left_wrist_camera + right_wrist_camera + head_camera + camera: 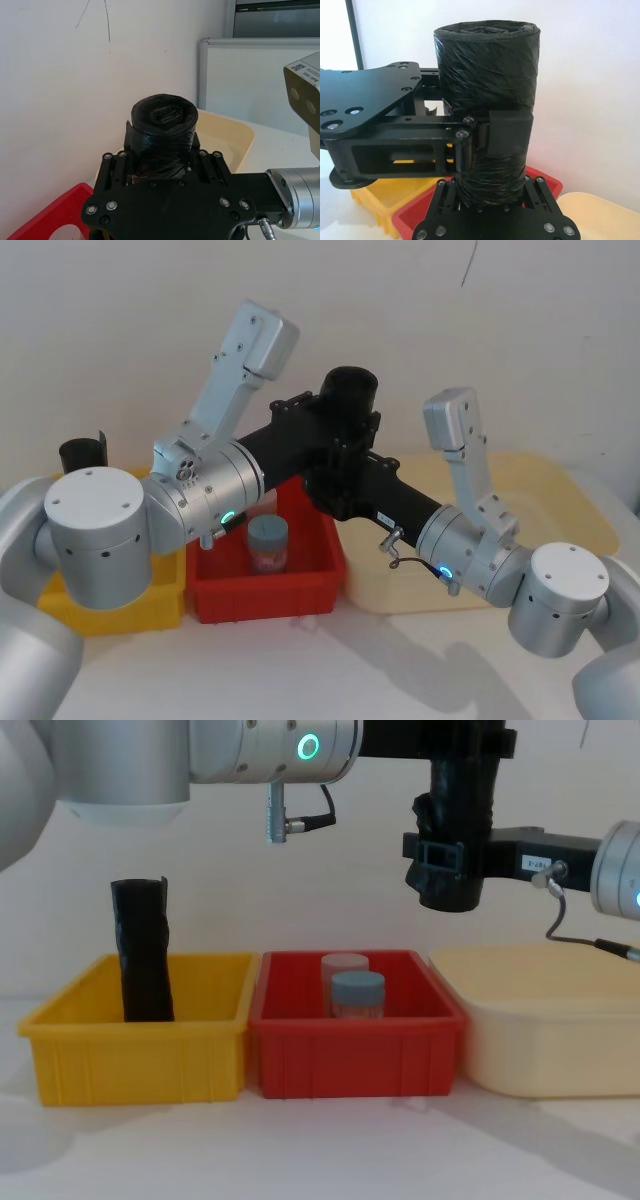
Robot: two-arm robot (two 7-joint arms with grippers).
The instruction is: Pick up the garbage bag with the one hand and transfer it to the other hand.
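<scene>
Both claws grip the garbage bag (pixel 462 805) in mid-air over the bins.
L claw (pixel 468 742) reaches in from the left, fingers clamped on the roll higher up; R claw (pixel 445 855) comes from the right, closed on it lower down. Bag upright btwn them, well above the red bin (pixel 355 1055) w/ 2 jars (pixel 357 992), free air below. Yellow bin (pixel 140 1055) w/ slim black roll (pixel 142 955) at left, cream tub (pixel 550 1040) at right, all on the table (pixel 320 1150).
</scene>
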